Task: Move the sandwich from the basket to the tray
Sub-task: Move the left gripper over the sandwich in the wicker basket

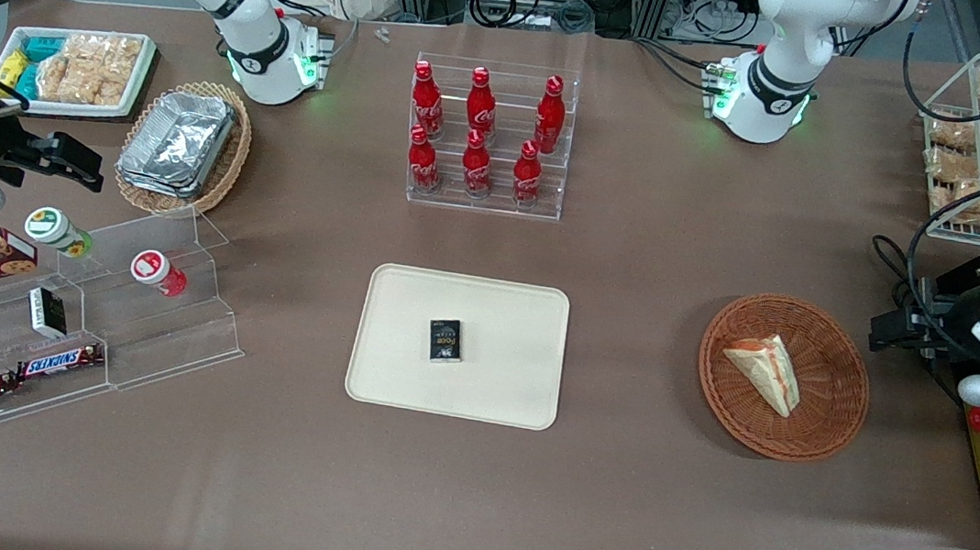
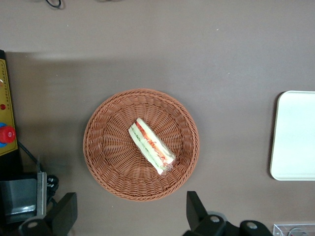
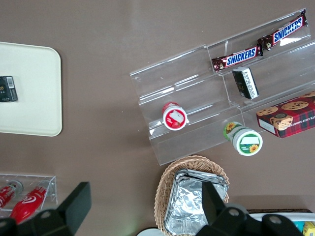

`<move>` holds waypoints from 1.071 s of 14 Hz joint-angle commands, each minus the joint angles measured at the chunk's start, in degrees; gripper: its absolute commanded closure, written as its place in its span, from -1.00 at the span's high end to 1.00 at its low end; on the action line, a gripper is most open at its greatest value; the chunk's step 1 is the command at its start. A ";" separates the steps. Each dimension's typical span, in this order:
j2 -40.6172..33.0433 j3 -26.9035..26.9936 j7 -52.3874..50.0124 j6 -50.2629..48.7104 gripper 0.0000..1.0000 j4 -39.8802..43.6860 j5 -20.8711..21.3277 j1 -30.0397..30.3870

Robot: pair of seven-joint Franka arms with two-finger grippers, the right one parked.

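Tool (image 2: 130, 216) hangs above basket (image 2: 108, 167), fingers spread wide; sandwich (image 2: 151, 146) inside.

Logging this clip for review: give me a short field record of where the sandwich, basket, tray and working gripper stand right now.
sandwich: wrapped wedge lying in the basket, untouched
basket: round brown wicker bowl, toward the working arm's end of the table
tray: cream rectangle at table centre, apart from the basket
on tray: one small black box
gripper: left arm's gripper hovers above the basket, fingers spread, holding nothing
task state: sandwich not yet picked up
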 commanded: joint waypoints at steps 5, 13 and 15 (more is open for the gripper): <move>1.63 -0.28 4.05 -1.78 0.99 1.41 -0.44 0.16; -0.48 -0.28 -8.29 9.52 0.97 -15.53 -1.49 0.25; -0.48 -0.28 -13.33 15.50 0.95 -20.36 -2.46 0.25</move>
